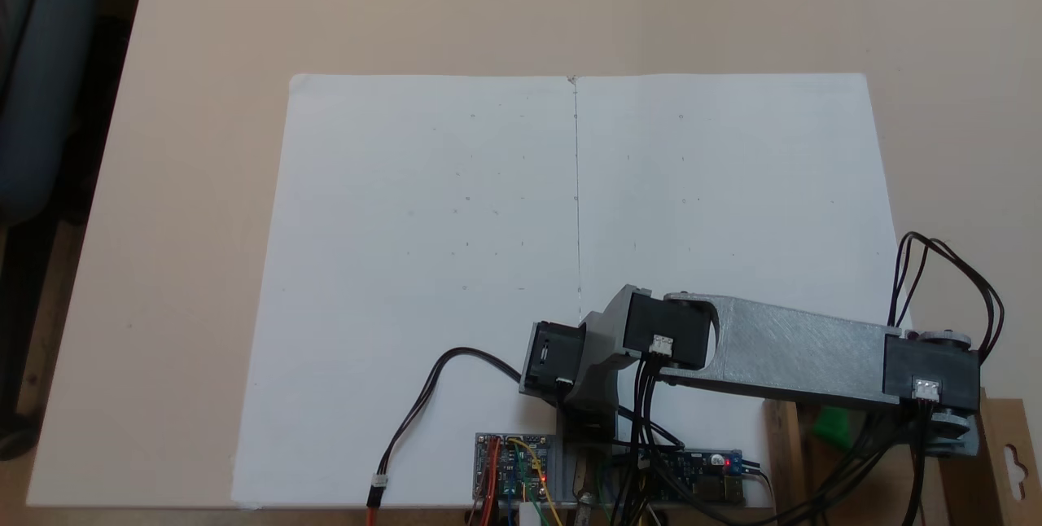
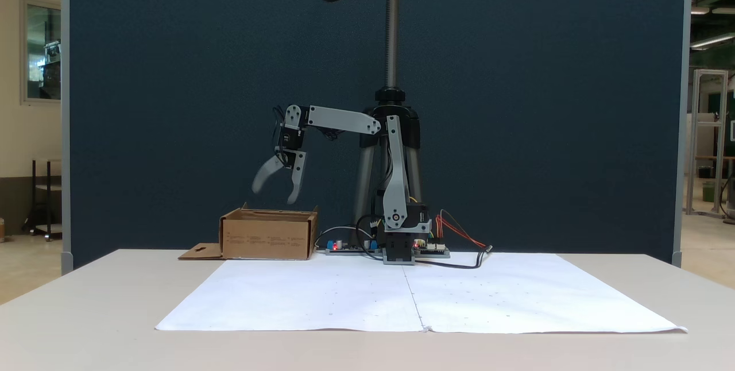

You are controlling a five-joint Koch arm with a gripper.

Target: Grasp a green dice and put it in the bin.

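Green dice seemingly inside bin — hand spread above, side-on

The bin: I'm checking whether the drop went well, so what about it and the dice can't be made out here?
- In a fixed view, the arm and cables cover most of the bin, and the picture's lower edge cuts it off.
- The green dice shows there as a blurred patch; its pips are unreadable.
- In the side fixed view, the bin's wall hides its inside; the gripper hangs open above.
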